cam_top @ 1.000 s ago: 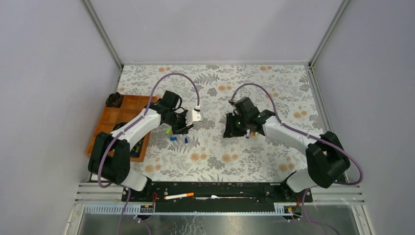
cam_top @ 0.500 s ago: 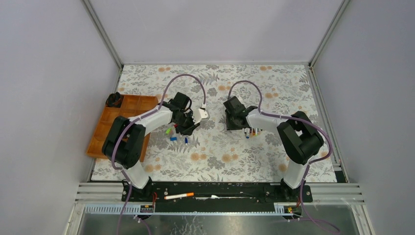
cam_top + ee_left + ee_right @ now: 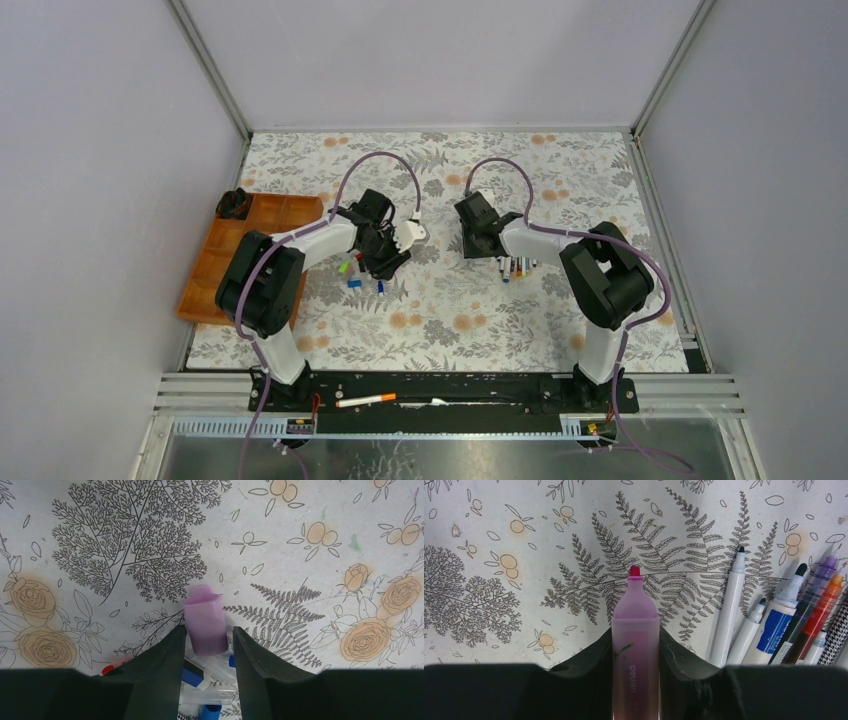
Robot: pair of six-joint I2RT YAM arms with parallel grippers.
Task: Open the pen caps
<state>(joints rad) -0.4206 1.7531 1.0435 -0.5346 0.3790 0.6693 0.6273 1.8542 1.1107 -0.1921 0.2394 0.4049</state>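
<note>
My right gripper (image 3: 635, 636) is shut on the thick pink highlighter (image 3: 635, 630). Its red tip is bare and points along the mat. My left gripper (image 3: 206, 632) is slightly open. The pink cap (image 3: 204, 622) is blurred between its fingertips, with a gap on the right side. Under it lie blue caps (image 3: 192, 676), a clear cap (image 3: 205, 695) and a red cap (image 3: 107, 669). Several uncapped pens (image 3: 731, 610) lie in a row to the highlighter's right. In the top view, the left gripper (image 3: 385, 260) and right gripper (image 3: 470, 243) are apart at mid-table, with the pens (image 3: 515, 267) beside the right one.
An orange compartment tray (image 3: 215, 270) sits at the left edge of the floral mat, with a black object in its far corner. Green and blue caps (image 3: 352, 283) lie near the left gripper. A capped pen (image 3: 365, 401) lies on the front rail.
Both arms have folded their elbows inward. The right wrist has shifted slightly farther away, uncovering the row of pens. The left gripper has moved a little to the right.
</note>
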